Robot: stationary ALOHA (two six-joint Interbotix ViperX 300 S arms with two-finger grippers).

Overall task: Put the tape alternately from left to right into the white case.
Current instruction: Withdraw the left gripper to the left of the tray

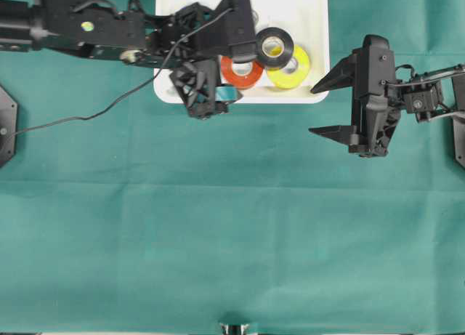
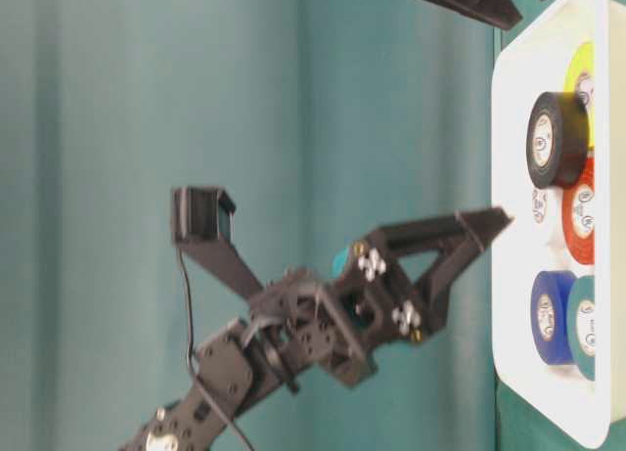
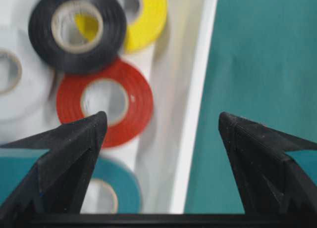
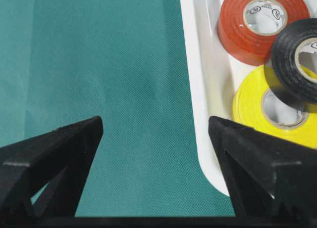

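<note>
The white case [image 1: 312, 30] sits at the back centre and holds the tape. The black roll [image 1: 275, 47] leans on the yellow roll [image 1: 290, 70] beside the red-orange one [image 1: 241, 72]. A teal roll [image 1: 227, 93] peeks out under my left arm. The table-level view also shows a white roll [image 2: 540, 204] and a blue one [image 2: 553, 316] in the case. My left gripper [image 3: 162, 116] hovers open and empty astride the case's front rim [image 3: 198, 114], above the teal roll [image 3: 124, 183]. To the right of the case, my right gripper [image 1: 312, 110] is open and empty over the cloth.
A teal-green cloth [image 1: 232, 219] covers the whole table. A thin black cable [image 1: 94, 115] trails from the left arm across the cloth toward the left edge. Black mounts sit at both side edges.
</note>
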